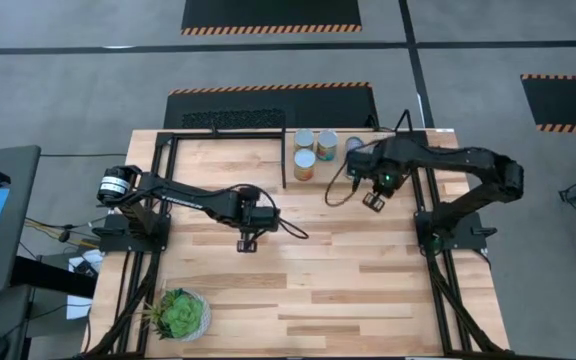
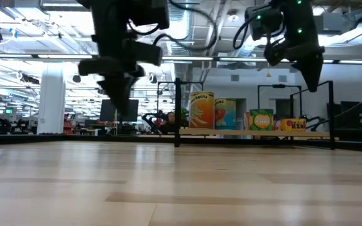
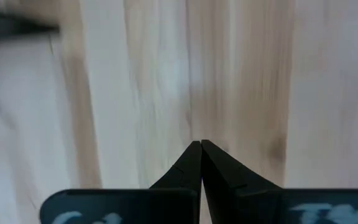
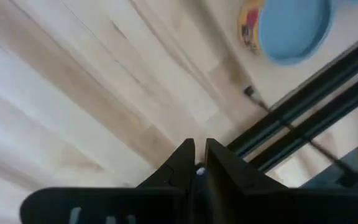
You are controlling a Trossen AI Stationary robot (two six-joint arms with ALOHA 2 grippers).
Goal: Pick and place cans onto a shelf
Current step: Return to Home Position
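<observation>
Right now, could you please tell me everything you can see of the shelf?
The shelf is a thin, pale wooden board, level, seemingly raised slightly off the table inside a frame of thin black rods with upright posts at its ends. It stands at the table's far edge, right of centre. Cans stand upright on it. The right hand hangs higher, clear of it.

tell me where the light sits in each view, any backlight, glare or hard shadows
Low view: bright room lights behind turn the left claw and right claw into dark silhouettes, while the cans on the shelf keep lit labels. High view: even light on the table, no hard shadows. Right wrist view: a can top shines pale blue.
</observation>
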